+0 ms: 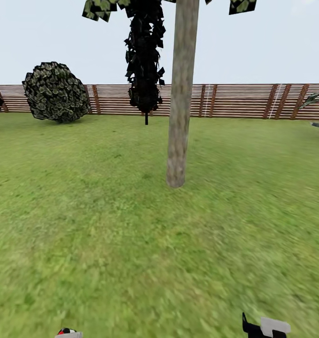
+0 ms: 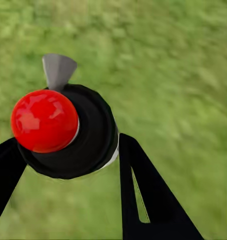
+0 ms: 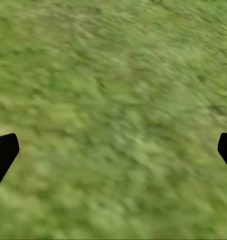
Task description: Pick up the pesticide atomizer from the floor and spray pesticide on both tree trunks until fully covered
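In the garden, at ten o'clock in our head view, a round bush (image 1: 56, 92) stands before the slatted fence (image 1: 234, 100); at twelve o'clock a narrow blackish tree (image 1: 144, 61) stands by the fence, and just right of it, nearer us, rises the grey-tan tree trunk (image 1: 182, 94) from the grass (image 1: 131, 234). At seven o'clock the red top of the pesticide atomizer (image 1: 67, 332) peeks in. Our left gripper (image 2: 68, 165) is clamped on the atomizer (image 2: 63, 130), its black fingers (image 2: 148, 200) flanking the body, nozzle apparently pointing away. At five o'clock sits our right gripper (image 1: 265, 327), its fingertips (image 3: 3, 152) spread wide over bare lawn.
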Robot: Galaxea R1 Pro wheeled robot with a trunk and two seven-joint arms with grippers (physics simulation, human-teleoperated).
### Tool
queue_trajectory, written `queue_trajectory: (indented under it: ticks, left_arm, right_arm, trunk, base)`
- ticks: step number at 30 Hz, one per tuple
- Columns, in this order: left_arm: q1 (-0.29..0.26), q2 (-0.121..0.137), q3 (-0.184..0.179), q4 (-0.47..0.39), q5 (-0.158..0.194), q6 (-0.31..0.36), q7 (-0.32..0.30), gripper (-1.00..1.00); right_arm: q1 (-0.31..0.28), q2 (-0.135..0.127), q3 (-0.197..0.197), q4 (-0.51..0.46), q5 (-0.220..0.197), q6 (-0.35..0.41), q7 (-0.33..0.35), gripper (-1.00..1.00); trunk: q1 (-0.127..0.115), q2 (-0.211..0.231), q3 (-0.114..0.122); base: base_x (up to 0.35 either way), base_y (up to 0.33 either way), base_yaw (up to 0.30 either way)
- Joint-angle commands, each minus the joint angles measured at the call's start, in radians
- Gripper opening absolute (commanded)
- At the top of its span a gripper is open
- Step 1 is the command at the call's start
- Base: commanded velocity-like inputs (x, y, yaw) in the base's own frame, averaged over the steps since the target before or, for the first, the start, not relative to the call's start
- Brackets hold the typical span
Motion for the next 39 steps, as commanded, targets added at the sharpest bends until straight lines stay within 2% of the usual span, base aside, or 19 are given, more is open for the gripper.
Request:
queue_trajectory:
  ticks: [1,8,22,39]
  left_arm:
    - [-0.001,0.000,-0.003,0.001,0.002,-0.003,0.010,-1.00]
    - [-0.001,0.000,-0.003,0.001,0.002,-0.003,0.010,-1.00]
    - [-0.001,0.000,-0.004,0.001,0.002,-0.003,0.010,-1.00]
    - [-0.001,0.001,-0.002,0.001,0.002,-0.002,0.010,-1.00]
  right_arm:
    - [-0.001,0.000,-0.001,0.001,0.004,-0.003,-0.003,1.00]
    - [-0.001,0.000,-0.001,0.001,0.004,-0.003,-0.003,1.00]
    - [-0.001,0.000,-0.001,0.002,0.005,-0.003,-0.003,1.00]
    - [-0.001,-0.004,-0.001,0.000,0.004,-0.002,-0.003,1.00]
  trunk:
    - [0.000,0.000,-0.001]
    - [0.000,0.000,0.000]
    - [0.000,0.000,0.012]
    - [0.000,0.000,0.012]
  base:
    - [0.337,0.000,0.000]
    - [0.337,0.000,-0.036]
    - [0.337,0.000,-0.204]
    - [0.337,-0.039,-0.010]
